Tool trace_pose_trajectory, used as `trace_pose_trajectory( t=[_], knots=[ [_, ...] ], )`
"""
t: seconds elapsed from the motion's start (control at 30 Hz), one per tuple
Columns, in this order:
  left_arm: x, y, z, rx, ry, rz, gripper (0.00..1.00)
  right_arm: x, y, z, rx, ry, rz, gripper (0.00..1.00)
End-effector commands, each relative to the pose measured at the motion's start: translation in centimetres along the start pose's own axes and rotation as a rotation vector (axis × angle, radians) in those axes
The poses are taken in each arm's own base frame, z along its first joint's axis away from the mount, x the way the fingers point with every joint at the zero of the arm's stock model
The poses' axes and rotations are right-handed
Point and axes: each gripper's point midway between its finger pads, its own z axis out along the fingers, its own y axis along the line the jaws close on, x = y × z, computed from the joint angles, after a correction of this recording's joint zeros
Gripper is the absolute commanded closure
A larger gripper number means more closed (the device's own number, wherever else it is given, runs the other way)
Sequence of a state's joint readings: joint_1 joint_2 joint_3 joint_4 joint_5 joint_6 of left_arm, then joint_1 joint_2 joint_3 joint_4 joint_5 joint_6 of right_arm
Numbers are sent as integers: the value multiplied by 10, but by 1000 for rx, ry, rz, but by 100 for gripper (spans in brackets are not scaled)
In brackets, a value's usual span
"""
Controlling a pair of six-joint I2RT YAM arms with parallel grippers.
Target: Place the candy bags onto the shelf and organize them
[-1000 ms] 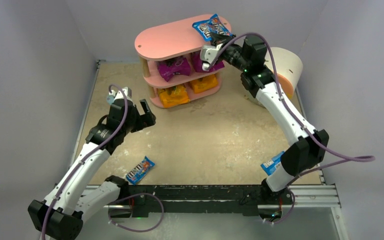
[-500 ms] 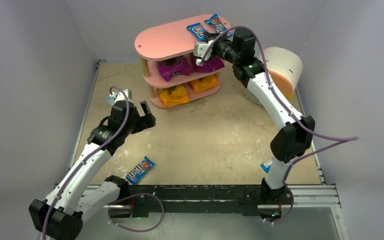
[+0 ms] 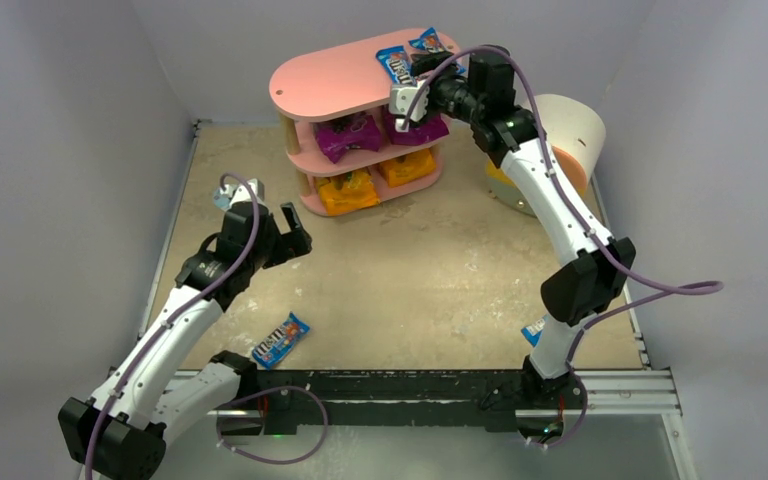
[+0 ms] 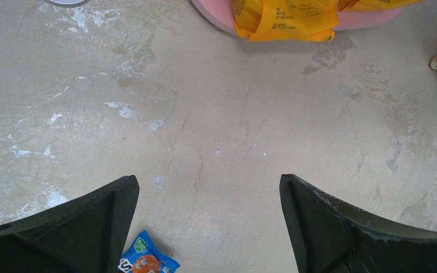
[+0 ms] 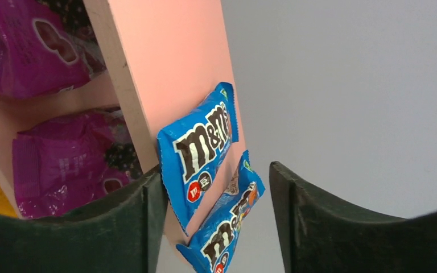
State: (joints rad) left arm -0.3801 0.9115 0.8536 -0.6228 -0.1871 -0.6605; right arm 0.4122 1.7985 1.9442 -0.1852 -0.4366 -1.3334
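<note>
Pink three-tier shelf (image 3: 330, 80) stands at the far side of the table (image 3: 410, 260). My right gripper (image 5: 216, 170) is up at the right end of its top board, jaws apart, pinching nothing. Two blue packets lie flat on that board in front of it: inner M&M's packet (image 5: 199, 151) and outer M&M's packet (image 5: 225, 227), side by side. I can't tell whether their edges touch.

Middle tier: left purple bag (image 3: 348, 136) and right purple bag (image 3: 422, 128), the right one partly hidden by my gripper. Bottom tier: left orange bag (image 3: 346, 191) and right orange bag (image 3: 407, 166).

My left gripper (image 3: 282, 232) hangs over bare table in front of the shelf, fingers spread wide, nothing between them. A loose M&M's packet (image 3: 281, 340) lies on the table near my left arm, well apart from the shelf. A half-hidden M&M's packet (image 3: 535, 330) sits at the right table edge behind my right arm. A white-and-orange cylindrical unit (image 3: 568, 125) stands right of the shelf.
</note>
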Motion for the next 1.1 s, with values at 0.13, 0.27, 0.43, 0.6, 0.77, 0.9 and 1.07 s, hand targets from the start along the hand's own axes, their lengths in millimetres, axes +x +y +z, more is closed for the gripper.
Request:
trace_pose_trajectory(
  t=[0.13, 0.27, 0.43, 0.6, 0.77, 0.9, 1.07],
  knots=[
    [-13, -6, -8, 34, -50, -1, 0, -8, 13, -12, -116, 13, 12, 26],
    [-13, -7, -10, 45, -55, 6, 0, -6, 20, -13, -145, 16, 15, 18],
    [-10, -5, -9, 40, -49, 7, 0, -7, 19, -17, -140, 21, 27, 2],
    [-5, 0, -8, 19, -29, 6, 0, -22, 2, -38, -34, 3, 46, 2],
    [10, 6, -5, -5, 30, 2, 0, -24, 5, -77, 159, 43, 134, 2],
    [37, 11, -6, -4, 136, 1, 1, -42, -2, -126, 424, -29, 336, 2],
    [84, 16, -9, 28, 311, -3, 2, -41, 21, -182, 755, -190, 1077, 2]
  ],
)
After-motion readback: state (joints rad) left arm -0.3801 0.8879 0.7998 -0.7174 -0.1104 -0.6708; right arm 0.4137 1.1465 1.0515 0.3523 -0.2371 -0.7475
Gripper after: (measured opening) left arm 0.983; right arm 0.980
